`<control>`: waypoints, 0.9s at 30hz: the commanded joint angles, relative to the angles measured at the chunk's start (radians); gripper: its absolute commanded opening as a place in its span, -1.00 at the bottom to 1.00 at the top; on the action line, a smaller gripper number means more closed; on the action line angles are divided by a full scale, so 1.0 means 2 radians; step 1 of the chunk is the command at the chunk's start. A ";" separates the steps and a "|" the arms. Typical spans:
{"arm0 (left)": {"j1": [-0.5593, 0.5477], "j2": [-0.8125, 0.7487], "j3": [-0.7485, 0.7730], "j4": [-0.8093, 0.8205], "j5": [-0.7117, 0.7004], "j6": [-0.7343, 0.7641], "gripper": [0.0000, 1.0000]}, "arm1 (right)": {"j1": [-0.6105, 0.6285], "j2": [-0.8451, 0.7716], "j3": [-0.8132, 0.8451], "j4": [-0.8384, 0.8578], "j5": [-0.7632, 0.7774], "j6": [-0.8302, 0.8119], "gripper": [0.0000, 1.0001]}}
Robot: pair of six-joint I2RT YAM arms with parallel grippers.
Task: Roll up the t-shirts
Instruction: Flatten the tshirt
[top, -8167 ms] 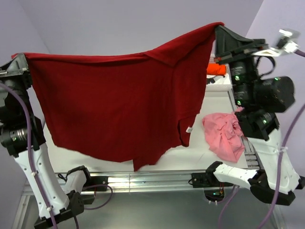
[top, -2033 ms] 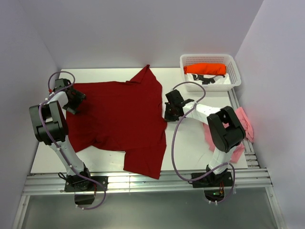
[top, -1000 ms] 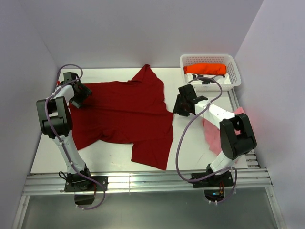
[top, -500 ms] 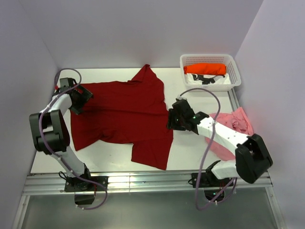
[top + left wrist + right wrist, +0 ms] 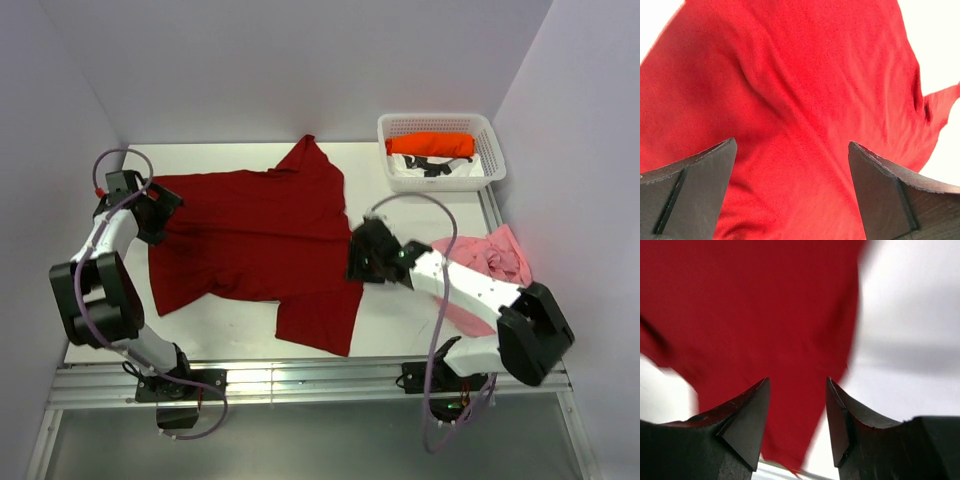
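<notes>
The dark red t-shirt lies spread flat on the white table, one sleeve pointing toward the back wall. My left gripper hovers wide open over the shirt's left edge, and only red cloth shows between its fingers. My right gripper is open above the shirt's right edge, half over red fabric and half over bare table. The pale pink t-shirt lies crumpled at the right. The bright orange t-shirt sits rolled in the basket.
A white lattice basket stands at the back right corner, with some dark items beside the orange shirt. Walls close in at the left, back and right. A metal rail runs along the near table edge.
The red shirt hung in the air between both grippers earlier and now lies flat. In the last second the right gripper came nearer along the shirt's right edge and the left gripper opened wider.
</notes>
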 commanded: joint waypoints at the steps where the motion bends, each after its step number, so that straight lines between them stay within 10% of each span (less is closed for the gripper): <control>1: 0.023 0.047 0.053 0.038 0.020 -0.038 0.99 | -0.043 0.060 0.120 0.031 0.004 -0.021 0.10; 8: 0.030 0.231 0.266 -0.015 0.018 -0.065 0.96 | -0.085 0.246 0.379 0.016 -0.012 -0.025 0.05; 16: 0.052 0.325 0.365 -0.010 0.032 -0.095 0.82 | -0.098 0.282 0.414 0.029 -0.036 -0.037 0.03; 27: 0.023 0.143 0.173 0.029 0.040 -0.056 0.83 | -0.098 0.174 0.239 0.042 -0.041 -0.047 0.06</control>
